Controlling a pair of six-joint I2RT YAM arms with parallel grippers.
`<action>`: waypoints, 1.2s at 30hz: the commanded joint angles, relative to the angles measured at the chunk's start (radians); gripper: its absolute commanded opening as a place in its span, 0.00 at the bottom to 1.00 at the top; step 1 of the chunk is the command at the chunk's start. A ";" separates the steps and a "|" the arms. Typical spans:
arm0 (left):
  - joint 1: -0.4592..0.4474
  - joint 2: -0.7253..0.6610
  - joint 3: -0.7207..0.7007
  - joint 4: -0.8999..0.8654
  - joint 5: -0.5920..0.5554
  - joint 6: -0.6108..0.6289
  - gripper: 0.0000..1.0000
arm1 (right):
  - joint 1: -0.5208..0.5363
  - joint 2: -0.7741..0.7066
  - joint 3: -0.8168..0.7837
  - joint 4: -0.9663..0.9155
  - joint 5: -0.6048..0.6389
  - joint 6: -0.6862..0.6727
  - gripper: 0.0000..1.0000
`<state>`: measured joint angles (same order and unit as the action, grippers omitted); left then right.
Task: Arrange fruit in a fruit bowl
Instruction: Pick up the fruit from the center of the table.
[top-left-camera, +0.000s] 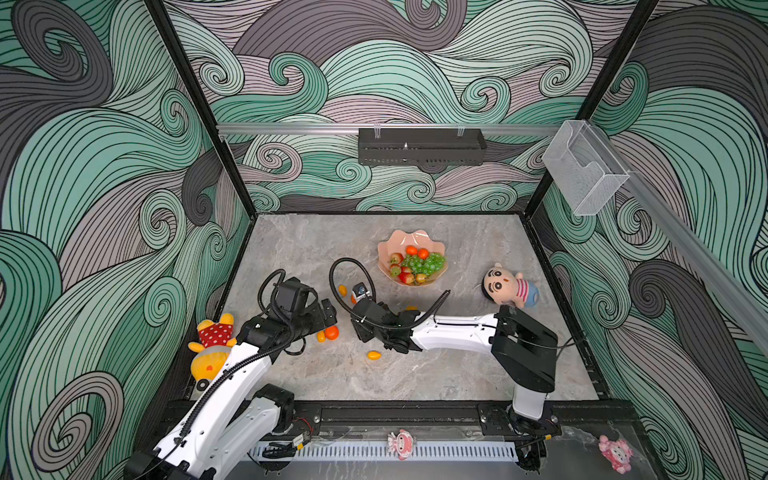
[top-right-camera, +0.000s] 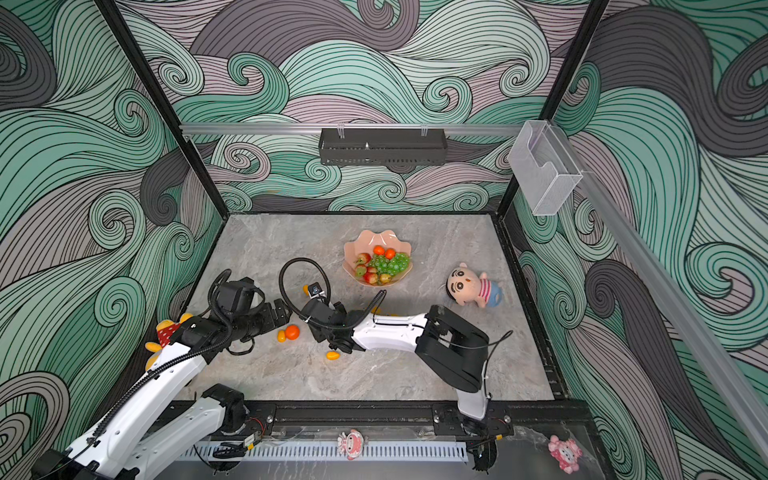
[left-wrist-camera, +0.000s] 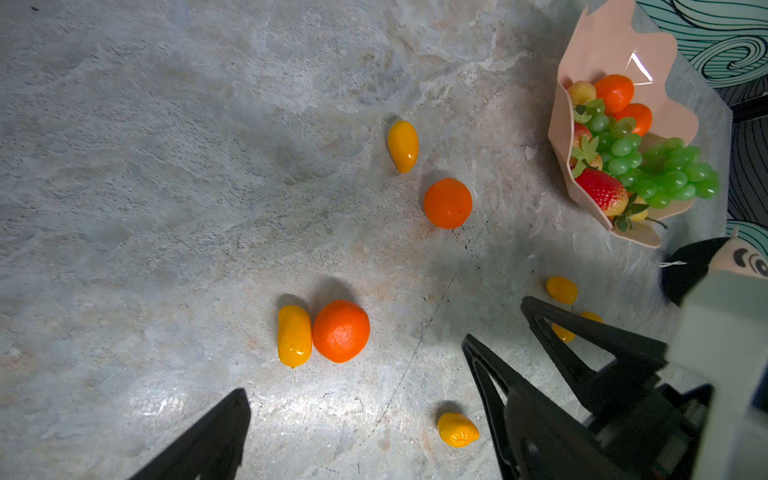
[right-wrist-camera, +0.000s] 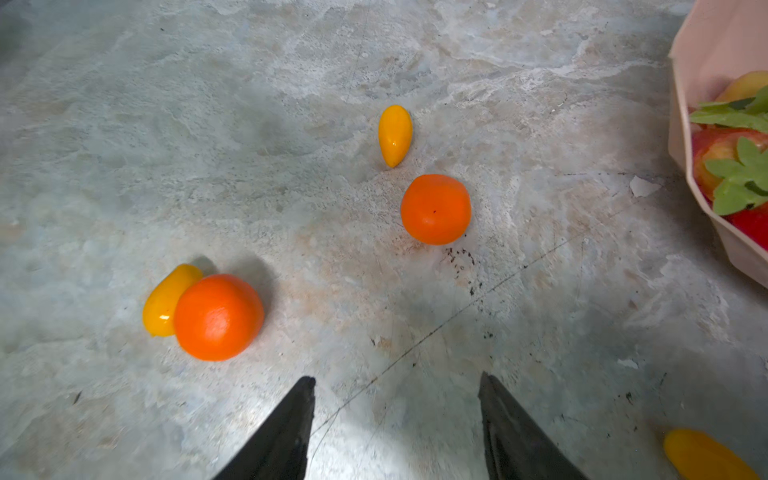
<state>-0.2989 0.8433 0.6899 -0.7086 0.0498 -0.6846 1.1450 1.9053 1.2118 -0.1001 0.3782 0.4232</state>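
Observation:
The peach-pink fruit bowl (top-left-camera: 409, 239) (left-wrist-camera: 615, 45) holds a green grape bunch (top-left-camera: 424, 262), two tangerines (top-left-camera: 417, 251) and strawberries (top-left-camera: 405, 276). On the table lie a tangerine (top-left-camera: 331, 332) (left-wrist-camera: 340, 330) touching a yellow oval (left-wrist-camera: 294, 336), another tangerine (right-wrist-camera: 435, 210) with a yellow oval (right-wrist-camera: 395, 135) beyond it, and several more ovals (top-left-camera: 374, 355). My left gripper (left-wrist-camera: 374, 399) (top-left-camera: 331, 313) hangs open just short of the touching pair. My right gripper (right-wrist-camera: 395, 376) (left-wrist-camera: 494, 320) is open and empty, pointing at the lone tangerine. Its fingers are hidden under the wrist in both top views.
A black-haired plush doll (top-left-camera: 509, 289) lies right of the bowl. A yellow plush with a red dotted top (top-left-camera: 212, 340) sits under my left arm. A white wire-mesh basket (top-left-camera: 586, 166) hangs on the right wall and a black rack (top-left-camera: 419, 147) on the back wall.

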 joint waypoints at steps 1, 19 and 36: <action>0.041 0.019 0.031 0.011 0.052 0.011 0.99 | -0.025 0.073 0.061 -0.028 0.057 -0.008 0.65; 0.165 0.088 0.033 0.066 0.180 0.037 0.99 | -0.098 0.334 0.357 -0.138 0.000 -0.029 0.67; 0.168 0.089 0.020 0.066 0.196 0.052 0.98 | -0.122 0.419 0.472 -0.204 -0.038 -0.047 0.60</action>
<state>-0.1387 0.9279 0.6899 -0.6502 0.2279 -0.6464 1.0294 2.3028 1.6737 -0.2581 0.3515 0.3927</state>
